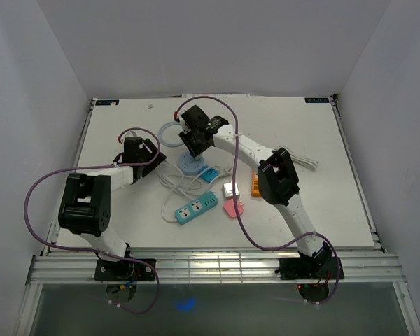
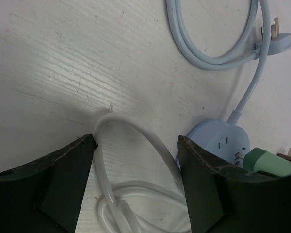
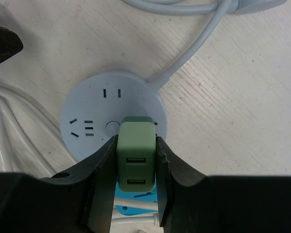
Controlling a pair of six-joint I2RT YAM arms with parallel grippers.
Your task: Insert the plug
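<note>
Right gripper (image 3: 136,144) clamps green plug (image 3: 135,167) over round socket (image 3: 94,104); left gripper (image 2: 136,141) stands apart above white cable (image 2: 138,130).

You have one round pale-blue plastic socket hub (image 3: 87,104) on the one white counter (image 1: 336,182); one green blocky charger plug (image 3: 136,141) with two USB ports on its face; two rectangular strips, a long teal power strip (image 1: 196,208) and a shorter blue power strip (image 1: 208,175); three small blocks, a white adapter (image 1: 231,189), a pink adapter (image 1: 233,208) and an orange block (image 1: 256,184); one pale-blue cord (image 2: 218,60) ending in one flat pale-blue plug (image 2: 276,41); the white cable (image 2: 136,136) loops overlap too much for you to count.
</note>
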